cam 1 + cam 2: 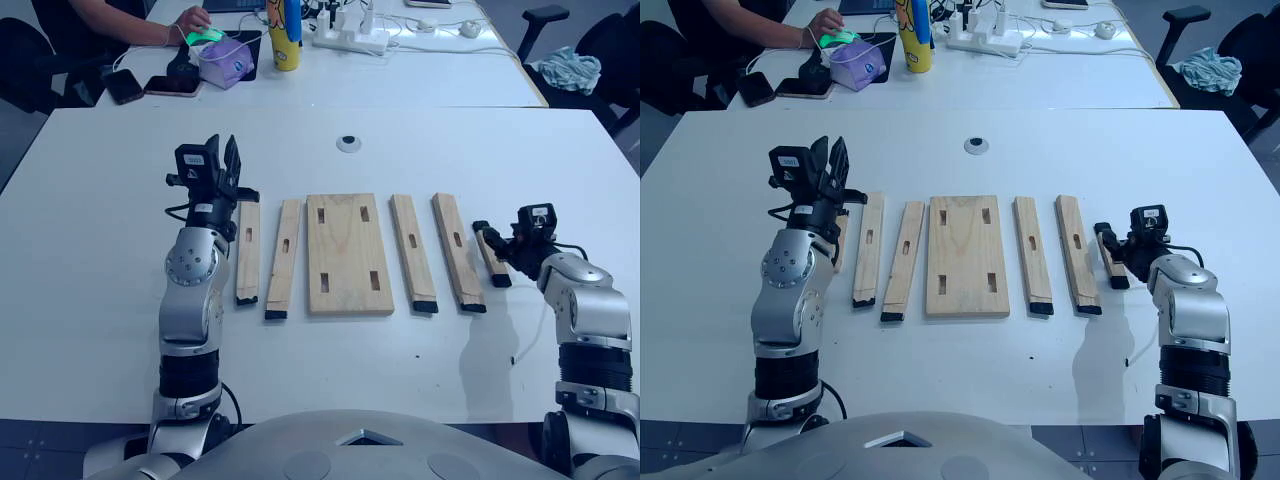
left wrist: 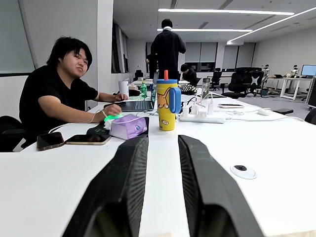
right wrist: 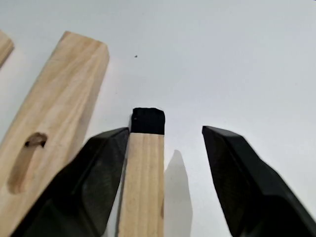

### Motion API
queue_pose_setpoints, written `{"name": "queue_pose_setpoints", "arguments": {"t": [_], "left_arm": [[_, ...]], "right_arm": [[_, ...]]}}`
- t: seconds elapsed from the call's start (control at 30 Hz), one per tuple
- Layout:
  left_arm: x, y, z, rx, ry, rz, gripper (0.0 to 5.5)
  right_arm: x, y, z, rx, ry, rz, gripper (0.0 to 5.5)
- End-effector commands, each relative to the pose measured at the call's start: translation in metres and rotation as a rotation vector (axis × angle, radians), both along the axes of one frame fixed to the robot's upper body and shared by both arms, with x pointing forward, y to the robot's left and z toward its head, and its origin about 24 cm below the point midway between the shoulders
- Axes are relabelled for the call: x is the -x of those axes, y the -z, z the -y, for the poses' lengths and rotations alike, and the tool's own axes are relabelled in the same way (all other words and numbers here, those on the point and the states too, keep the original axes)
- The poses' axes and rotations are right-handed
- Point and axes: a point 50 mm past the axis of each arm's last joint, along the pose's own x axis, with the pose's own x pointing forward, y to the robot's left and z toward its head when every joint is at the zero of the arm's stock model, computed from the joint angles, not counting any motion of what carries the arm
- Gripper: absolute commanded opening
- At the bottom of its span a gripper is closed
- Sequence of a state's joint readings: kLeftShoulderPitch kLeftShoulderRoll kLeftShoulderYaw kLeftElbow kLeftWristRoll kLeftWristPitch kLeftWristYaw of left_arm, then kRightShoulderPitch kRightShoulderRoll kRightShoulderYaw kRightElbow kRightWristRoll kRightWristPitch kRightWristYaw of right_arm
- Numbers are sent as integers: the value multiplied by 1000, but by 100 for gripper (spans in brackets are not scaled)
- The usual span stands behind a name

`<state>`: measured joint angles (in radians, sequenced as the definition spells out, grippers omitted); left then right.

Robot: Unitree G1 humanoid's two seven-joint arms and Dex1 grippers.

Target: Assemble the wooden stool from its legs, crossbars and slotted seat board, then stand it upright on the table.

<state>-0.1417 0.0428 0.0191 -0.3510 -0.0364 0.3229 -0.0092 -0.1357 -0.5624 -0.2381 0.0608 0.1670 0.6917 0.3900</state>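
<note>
The slotted seat board (image 1: 349, 254) lies flat in the middle of the white table (image 1: 90, 260). Two slotted legs (image 1: 247, 250) (image 1: 283, 257) lie to its left, and two more (image 1: 412, 250) (image 1: 457, 250) to its right. A short crossbar (image 1: 491, 256) with black ends lies furthest right. My right gripper (image 3: 165, 129) is open, low over the table, its fingers on either side of the crossbar's (image 3: 144, 173) far end. My left gripper (image 1: 223, 145) is raised above the leftmost leg's far end and points away across the table. Its fingers (image 2: 123, 187) stand a narrow gap apart with nothing between them.
A round cable grommet (image 1: 348, 143) sits in the table beyond the seat board. The desk behind holds phones (image 1: 172, 86), a purple pouch (image 1: 225, 62), a yellow cup (image 1: 285, 35) and a power strip (image 1: 350, 38). Bare table surface lies left of my left arm and along the near edge.
</note>
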Motion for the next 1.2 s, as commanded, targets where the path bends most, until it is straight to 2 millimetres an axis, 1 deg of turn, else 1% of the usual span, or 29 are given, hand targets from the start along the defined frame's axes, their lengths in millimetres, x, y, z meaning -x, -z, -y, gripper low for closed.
{"name": "queue_pose_setpoints", "arguments": {"t": [0.03, 0.17, 0.33, 0.6, 0.63, 0.7, 0.77, 0.87, 0.93, 0.97, 1.07, 1.1, 1.17, 1.2], "left_arm": [[2, 0, 3, 7, -1, -6, 112], [1, -1, 3, 2, 11, -5, 112], [0, -1, 0, -7, 15, -4, 112], [-2, -3, 1, -12, 28, 1, 112], [-2, -3, 1, -12, 28, 0, 112], [-3, -4, 1, -10, 31, 0, 112], [-4, -3, 1, 8, 33, -9, 112], [-6, -1, -1, 43, 28, -32, 112], [-7, 0, -3, 58, 25, -42, 112], [-7, 0, -3, 63, 26, -47, 112], [-8, 1, -5, 92, 31, -63, 112], [-9, 2, -5, 105, 33, -70, 112], [-10, 3, -5, 129, 45, -81, 112], [-11, 3, -5, 153, 54, -91, 112]], "right_arm": [[-4, -2, -3, -11, -21, -12, 278], [-1, 2, 2, 16, 3, -33, 278], [4, 12, 8, 4, 34, -79, 278], [26, 45, 7, -47, 52, -281, 278], [27, 46, 7, -52, 55, -292, 260], [29, 49, 6, -82, 74, -310, 242], [30, 52, 4, -139, 93, -318, 205], [32, 55, 1, -210, 123, -323, 170], [32, 57, -1, -259, 143, -327, 136], [32, 58, -2, -279, 152, -328, 132], [31, 58, -3, -296, 175, -303, 132], [27, 54, -3, -285, 184, -265, 132], [11, 36, -4, -246, 158, -116, 132], [-1, 19, -7, -219, 131, 4, 132]]}}
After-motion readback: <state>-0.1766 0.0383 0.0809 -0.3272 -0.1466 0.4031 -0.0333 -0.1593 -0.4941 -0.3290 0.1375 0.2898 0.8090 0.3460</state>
